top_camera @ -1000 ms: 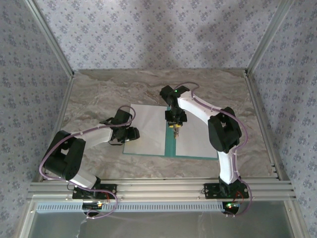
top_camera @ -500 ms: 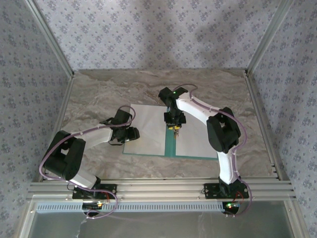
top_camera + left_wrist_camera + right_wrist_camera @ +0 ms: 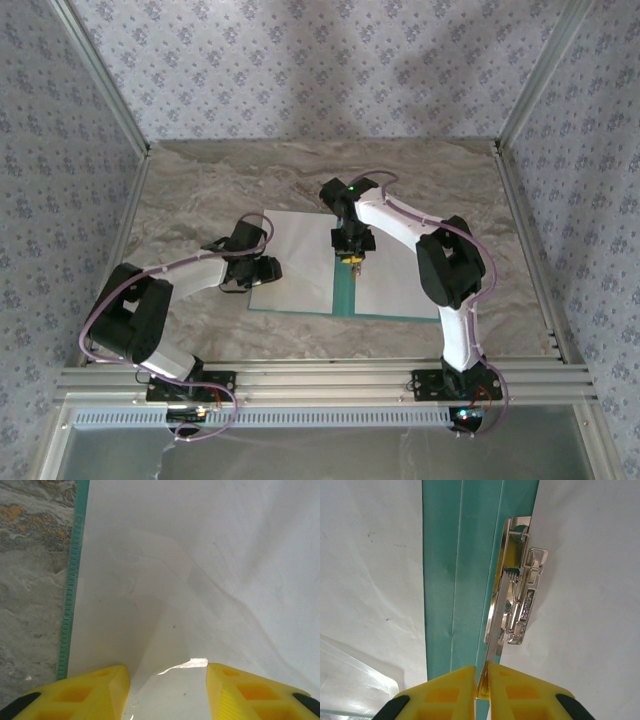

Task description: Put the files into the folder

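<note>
The right claw (image 3: 483, 681) has just tightened onto the lever of the clip (image 3: 521, 605) at the spine of the open folder (image 3: 452, 580), with no files lying inside, while the left claw (image 3: 167, 690) hovers open over one inner cover.

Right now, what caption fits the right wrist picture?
Yellow right gripper pinches the shiny metal clip on the open teal-green paper folder.

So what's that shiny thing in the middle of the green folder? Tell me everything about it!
It's a metal clip, silvery and shiny, long and narrow, with a small latch and a thin flat bar. It lies along the centre fold of the open teal folder, its right side on a white inner cover. The right gripper pinches the bar's near end.
</note>
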Robot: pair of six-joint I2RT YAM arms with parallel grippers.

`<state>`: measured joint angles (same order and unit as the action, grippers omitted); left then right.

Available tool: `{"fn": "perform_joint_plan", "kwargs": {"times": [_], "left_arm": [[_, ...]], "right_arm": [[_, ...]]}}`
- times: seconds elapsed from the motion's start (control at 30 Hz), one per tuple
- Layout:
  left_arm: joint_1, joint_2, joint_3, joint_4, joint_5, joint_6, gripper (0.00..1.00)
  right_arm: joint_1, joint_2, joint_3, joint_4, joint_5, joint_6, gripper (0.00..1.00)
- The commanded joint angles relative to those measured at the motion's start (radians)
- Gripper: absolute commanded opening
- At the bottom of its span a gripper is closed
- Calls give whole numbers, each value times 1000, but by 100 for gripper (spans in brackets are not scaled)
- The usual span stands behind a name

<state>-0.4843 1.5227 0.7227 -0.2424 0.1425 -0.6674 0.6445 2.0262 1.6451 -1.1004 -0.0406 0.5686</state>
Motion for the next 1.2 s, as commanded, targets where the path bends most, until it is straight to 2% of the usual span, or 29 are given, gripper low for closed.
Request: {"fn": "perform_joint_plan", "kwargs": {"times": [0.0,0.7,1.17], "left_arm": [[4,49,-44,-55,-4,-4,48],[4,48,-46,-54,-10,-9,48],[4,44,-47,-60,-11,-9,48]], "right_arm": [[12,22,-20,-47,19,14,14],[32,32,-80,-67,81,33,10],[32,29,-149,-14,83,49,10]]}}
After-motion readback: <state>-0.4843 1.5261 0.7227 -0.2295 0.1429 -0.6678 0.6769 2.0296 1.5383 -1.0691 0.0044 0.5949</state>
